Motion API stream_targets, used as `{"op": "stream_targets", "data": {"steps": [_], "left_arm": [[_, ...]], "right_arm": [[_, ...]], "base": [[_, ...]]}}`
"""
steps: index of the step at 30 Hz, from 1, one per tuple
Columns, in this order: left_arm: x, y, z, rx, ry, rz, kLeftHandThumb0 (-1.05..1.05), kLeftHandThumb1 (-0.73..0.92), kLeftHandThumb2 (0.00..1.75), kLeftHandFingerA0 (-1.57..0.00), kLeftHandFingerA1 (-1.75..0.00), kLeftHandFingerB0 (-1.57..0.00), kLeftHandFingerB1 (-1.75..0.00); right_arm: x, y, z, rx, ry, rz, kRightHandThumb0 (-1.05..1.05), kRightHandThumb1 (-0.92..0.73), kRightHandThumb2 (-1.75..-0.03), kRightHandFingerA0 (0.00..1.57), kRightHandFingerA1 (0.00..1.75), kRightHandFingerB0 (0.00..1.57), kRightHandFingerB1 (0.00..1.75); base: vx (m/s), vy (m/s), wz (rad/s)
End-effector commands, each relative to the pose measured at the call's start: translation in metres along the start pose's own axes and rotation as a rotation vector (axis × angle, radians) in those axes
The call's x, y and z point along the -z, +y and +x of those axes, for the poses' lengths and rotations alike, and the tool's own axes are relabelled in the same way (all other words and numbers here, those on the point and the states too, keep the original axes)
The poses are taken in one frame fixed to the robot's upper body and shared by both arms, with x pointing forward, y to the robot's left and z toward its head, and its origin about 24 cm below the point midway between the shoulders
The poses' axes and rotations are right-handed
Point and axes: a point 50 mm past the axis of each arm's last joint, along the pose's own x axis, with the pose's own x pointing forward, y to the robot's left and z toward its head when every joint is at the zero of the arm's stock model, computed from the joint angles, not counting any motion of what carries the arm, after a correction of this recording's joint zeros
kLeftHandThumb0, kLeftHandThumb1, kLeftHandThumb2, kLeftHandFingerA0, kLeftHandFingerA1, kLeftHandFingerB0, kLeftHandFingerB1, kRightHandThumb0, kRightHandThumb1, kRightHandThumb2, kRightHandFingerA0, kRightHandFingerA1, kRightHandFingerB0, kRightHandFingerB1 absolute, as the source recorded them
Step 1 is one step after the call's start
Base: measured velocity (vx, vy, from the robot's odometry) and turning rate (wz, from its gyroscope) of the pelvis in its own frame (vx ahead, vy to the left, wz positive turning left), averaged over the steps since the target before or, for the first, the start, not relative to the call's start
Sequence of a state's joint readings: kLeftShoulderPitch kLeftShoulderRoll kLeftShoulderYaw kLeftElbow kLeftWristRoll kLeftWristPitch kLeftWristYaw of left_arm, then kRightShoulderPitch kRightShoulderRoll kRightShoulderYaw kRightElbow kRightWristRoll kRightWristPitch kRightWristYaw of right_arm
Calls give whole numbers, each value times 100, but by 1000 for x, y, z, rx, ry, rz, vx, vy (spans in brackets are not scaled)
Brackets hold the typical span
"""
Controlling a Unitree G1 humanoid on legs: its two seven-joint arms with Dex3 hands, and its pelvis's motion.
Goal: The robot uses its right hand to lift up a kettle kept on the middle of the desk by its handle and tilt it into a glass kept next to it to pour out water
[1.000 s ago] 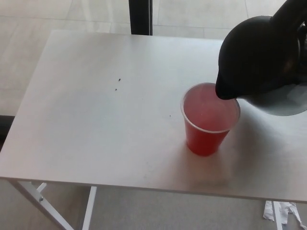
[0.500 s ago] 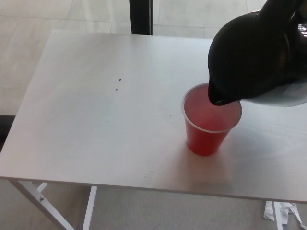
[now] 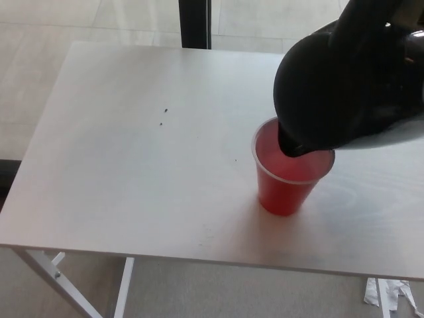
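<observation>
At upper right of frame the rounded black kettle (image 3: 351, 86) is seen tilted down-left, spout over the rim of the translucent red plastic cup (image 3: 291, 175) on the white bench (image 3: 132, 165); holding hand's state cannot be told.

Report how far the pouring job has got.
Done: the black kettle is lifted off the white desk and tipped over. In hand: its spout hangs over the mouth of the red cup, in pouring position, though no stream of water can be made out. Left: finishing the pour. The hand holding the kettle cannot be told apart from the kettle's black body, and the left hand is not in view.
</observation>
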State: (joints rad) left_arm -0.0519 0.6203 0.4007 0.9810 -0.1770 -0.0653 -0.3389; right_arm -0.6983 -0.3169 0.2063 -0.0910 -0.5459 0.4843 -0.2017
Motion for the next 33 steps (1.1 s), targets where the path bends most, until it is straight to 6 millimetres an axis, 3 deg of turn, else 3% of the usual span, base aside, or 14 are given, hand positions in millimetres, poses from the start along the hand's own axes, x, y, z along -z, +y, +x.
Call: {"op": "stream_targets", "data": {"steps": [1, 5, 6, 7, 11, 12, 16, 17, 23, 24, 25, 26, 31, 33], "left_arm": [[-2, 6, -2, -11, 9, 9, -105, 31, 99, -61, -57, -44, -106], [-6, 6, 0, -22, 12, 0, -105, 14, 113, -77, -37, -25, -143], [-7, 5, 1, -18, 6, -6, -105, 29, 98, -60, -61, -49, -102], [-8, 4, 1, -17, 3, -4, -34, -24, 75, -57, -70, -55, -88], [-8, 4, 2, -6, -4, -21, -105, 27, 102, -58, -53, -39, -117], [-8, 4, 2, -10, 2, -17, -32, -24, 75, -53, -69, -59, -89], [-10, 4, 3, -11, 6, 1, -33, -24, 75, -54, -70, -59, -89], [-9, 4, 3, -25, 10, 10, -105, 13, 113, -80, -37, -22, -142], [-10, 3, 3, -9, 1, -6, -105, 27, 100, -59, -52, -40, -112], [-11, 3, 3, -7, -3, 12, -35, -24, 75, -56, -70, -55, -87], [-11, 3, 3, -9, -5, 19, -96, 14, 111, -66, -41, -11, -128], [-12, 3, 3, -9, -5, 20, -35, -24, 75, -57, -70, -54, -88], [-13, 3, 3, -9, -10, 4, -35, -24, 75, -56, -70, -52, -87], [-15, 3, 3, -6, -12, 23, -105, 24, 110, -65, -47, -31, -125]], "right_arm": [[1, 5, -13, 53, -130, -195, -18, -53, -87, 120, 171, 79, 140], [10, 13, -20, 99, -196, -271, -25, -55, -77, 94, 175, 64, 175], [11, 13, -21, 102, -205, -290, -22, -51, -82, 93, 175, 66, 175], [11, 14, -22, 102, -211, -308, -24, -52, -81, 93, 175, 66, 175], [6, 17, -27, 74, -247, -293, -23, -46, -83, 99, 175, 72, 166], [1, 20, -31, 68, -277, -294, -26, -48, -82, 101, 175, 73, 165], [-9, 24, -39, 43, -343, -303, -27, -46, -94, 102, 175, 82, 132], [-14, 24, -40, 50, -368, -302, -27, -46, -90, 102, 175, 85, 133], [-40, 24, -46, 55, -454, -254, -24, -42, -93, 100, 175, 76, 161], [-46, 23, -47, 57, -490, -264, -28, -44, -89, 100, 175, 79, 149], [-51, 23, -48, 63, -519, -268, -27, -42, -87, 100, 175, 81, 150], [-54, 23, -48, 64, -533, -268, -25, -41, -91, 98, 175, 79, 157], [-62, 22, -48, 46, -583, -304, -22, -37, -106, 91, 175, 79, 155], [-63, 23, -47, 32, -596, -308, -21, -34, -105, 90, 175, 81, 154]], "base": [[0, 0, 0], [0, 0, 0], [0, 0, 0], [0, 0, 0], [0, 0, 0], [0, 0, 0], [0, 0, 0], [0, 0, 0], [0, 0, 0], [0, 0, 0], [0, 0, 0], [0, 0, 0], [0, 0, 0], [0, 0, 0]]}}
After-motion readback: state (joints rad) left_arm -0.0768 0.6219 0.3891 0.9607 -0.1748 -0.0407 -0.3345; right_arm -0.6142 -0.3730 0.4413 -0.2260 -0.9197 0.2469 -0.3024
